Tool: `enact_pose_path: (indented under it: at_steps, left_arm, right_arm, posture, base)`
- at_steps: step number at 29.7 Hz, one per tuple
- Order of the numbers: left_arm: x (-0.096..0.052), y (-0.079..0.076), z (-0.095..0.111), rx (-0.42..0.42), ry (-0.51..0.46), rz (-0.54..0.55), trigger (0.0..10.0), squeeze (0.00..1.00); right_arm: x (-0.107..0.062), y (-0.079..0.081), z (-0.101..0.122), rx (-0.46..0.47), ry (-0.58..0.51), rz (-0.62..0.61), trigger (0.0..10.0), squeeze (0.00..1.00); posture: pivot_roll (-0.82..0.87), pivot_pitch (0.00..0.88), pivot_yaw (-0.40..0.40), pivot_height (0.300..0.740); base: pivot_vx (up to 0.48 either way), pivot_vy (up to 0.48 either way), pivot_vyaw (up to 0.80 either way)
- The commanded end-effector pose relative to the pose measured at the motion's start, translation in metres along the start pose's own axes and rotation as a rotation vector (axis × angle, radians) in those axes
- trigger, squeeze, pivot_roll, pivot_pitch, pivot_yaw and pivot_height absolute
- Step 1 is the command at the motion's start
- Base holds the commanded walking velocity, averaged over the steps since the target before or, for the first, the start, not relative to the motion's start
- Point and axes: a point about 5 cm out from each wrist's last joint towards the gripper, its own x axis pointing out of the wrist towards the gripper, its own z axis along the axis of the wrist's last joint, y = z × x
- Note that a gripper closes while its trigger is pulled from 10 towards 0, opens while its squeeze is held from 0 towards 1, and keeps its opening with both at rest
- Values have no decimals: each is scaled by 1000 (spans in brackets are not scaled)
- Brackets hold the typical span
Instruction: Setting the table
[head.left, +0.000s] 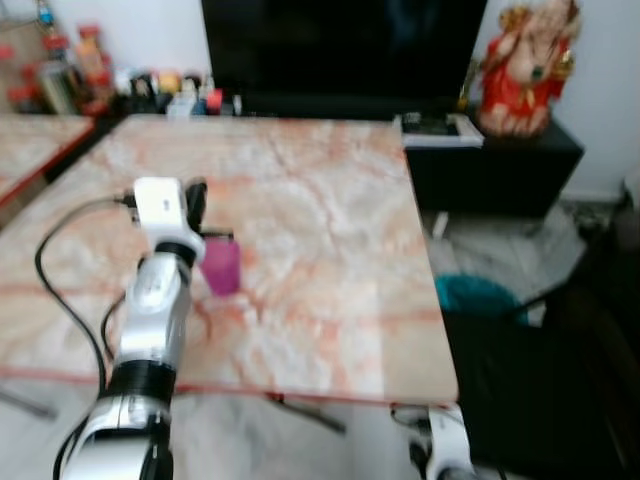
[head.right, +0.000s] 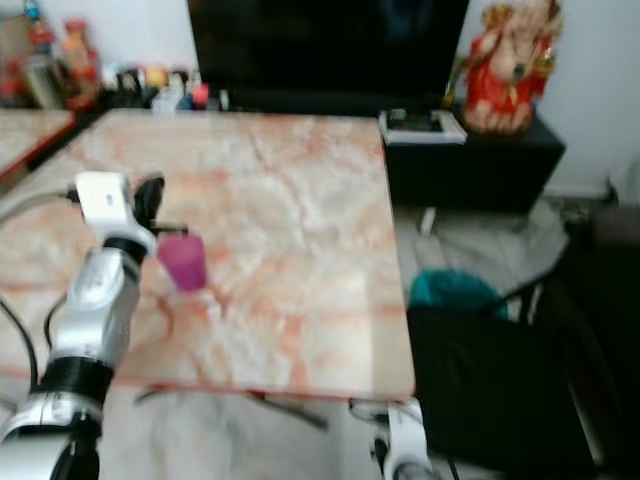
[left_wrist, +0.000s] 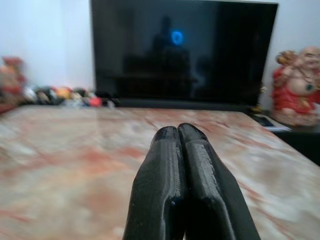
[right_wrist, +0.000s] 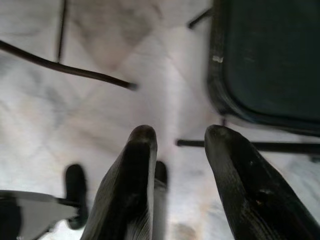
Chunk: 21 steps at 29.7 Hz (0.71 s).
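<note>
Left hand (left_wrist: 180, 135), fingers pressed together and empty, reaches out over the marble desk (head.left: 320, 240) with the upright pink cup (head.left: 221, 267) just to its right, while the idle right hand (right_wrist: 177, 150) hangs parted above the floor, much farther off.

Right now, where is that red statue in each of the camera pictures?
Left eye view: the red statue is at the top right, on a black cabinet.
Right eye view: the same top-right spot.
Left wrist view: past the table, beside the television.
Right wrist view: aimed at the floor by a dark chair.
Shared landmark: the television.
</note>
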Motion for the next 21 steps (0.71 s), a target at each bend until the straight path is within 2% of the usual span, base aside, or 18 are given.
enact_pose_path:
  at_steps: [1, 3, 4, 5, 6, 7, 12, 17, 21]
  left_arm:
    - [2, 11, 7, -26, -8, 46, 10000, 0]
    - [3, 12, 6, -22, 1, 51, 10000, 0]
    - [3, 13, 6, -11, 14, 61, 10000, 208]
    - [3, 15, 5, -12, 22, 74, 10000, 208]
    - [4, 17, 5, -15, 32, 88, 10000, 702]
    - [4, 18, 5, -22, 29, 93, 10000, 1000]
    - [3, 19, 6, -39, 24, 105, 10000, 1000]
    - [6, 17, 3, -81, 67, 85, 10000, 1000]
    - [9, 18, -2, -69, 119, 94, 10000, 1000]
  right_arm:
    - [0, 3, 0, 4, 1, 3, 10000, 0]
    - [0, 2, 0, 4, 1, 2, 10000, 0]
    - [0, 2, 0, 4, 2, 2, 10000, 0]
    - [0, 2, 0, 3, 2, 1, 10000, 0]
    - [0, 1, 0, 2, 3, 2, 10000, 0]
    - [0, 1, 0, 1, 5, 2, 10000, 0]
    - [0, 1, -1, -3, 6, 3, 10000, 0]
    - [1, 1, 3, -5, -1, 5, 10000, 0]
    - [1, 2, 3, 0, -1, 6, 10000, 0]
  posture:
    - [-57, 0, -27, 740]
    - [-57, 0, -31, 740]
    - [-56, 0, -32, 740]
    - [-55, 0, -34, 740]
    - [-55, 0, -35, 740]
    - [-55, 0, -35, 740]
    - [-54, 0, -39, 740]
    - [-57, 0, -40, 740]
    - [-54, 0, -40, 740]
  base:
    - [0, 0, 0]
    - [0, 0, 0]
    - [0, 0, 0]
    - [0, 0, 0]
    - [0, 0, 0]
    - [0, 0, 0]
    - [0, 0, 0]
    - [0, 0, 0]
    - [0, 0, 0]
